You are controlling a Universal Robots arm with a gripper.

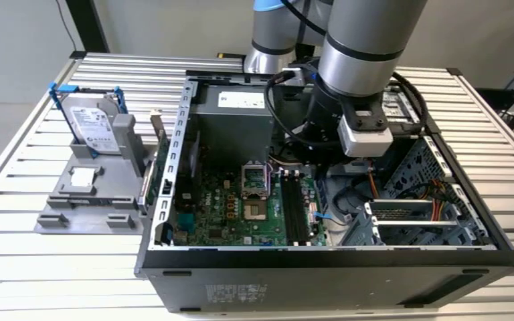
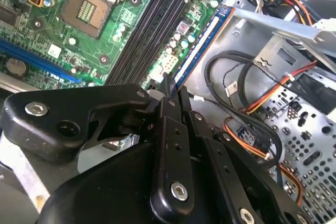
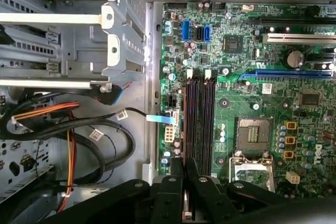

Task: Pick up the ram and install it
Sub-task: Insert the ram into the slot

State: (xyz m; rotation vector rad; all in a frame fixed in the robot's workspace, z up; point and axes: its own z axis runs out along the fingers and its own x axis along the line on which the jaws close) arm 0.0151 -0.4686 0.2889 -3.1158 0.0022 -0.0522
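Ram [image 2: 169, 86] looks picked already: the fingers [image 2: 169, 129] are pinched together on a blue stick with an orange edge, much of its length in view beyond the fingertips. Gripper [image 3: 184, 163] hangs inside the open case [image 1: 328, 267], over one end of the black memory slots [image 3: 199, 119]; all the slots look unfilled, so I'd call this the line-up-before-seating stage. Seating calls for the stick parallel to one slot, square over it, notch matched and a straight push; can't tell whether the white latches [image 3: 190, 72] are open. Obstacles: cable bundle [image 3: 79, 129] and drive cage [image 3: 79, 40] on one side of the slots, processor socket [image 3: 254, 132] on the other, small white connector [image 3: 169, 132] just beside the slots. Hard drive [image 1: 94, 124] sits in a grey holder [image 1: 88, 194] on the surface [image 1: 25, 134], well apart.
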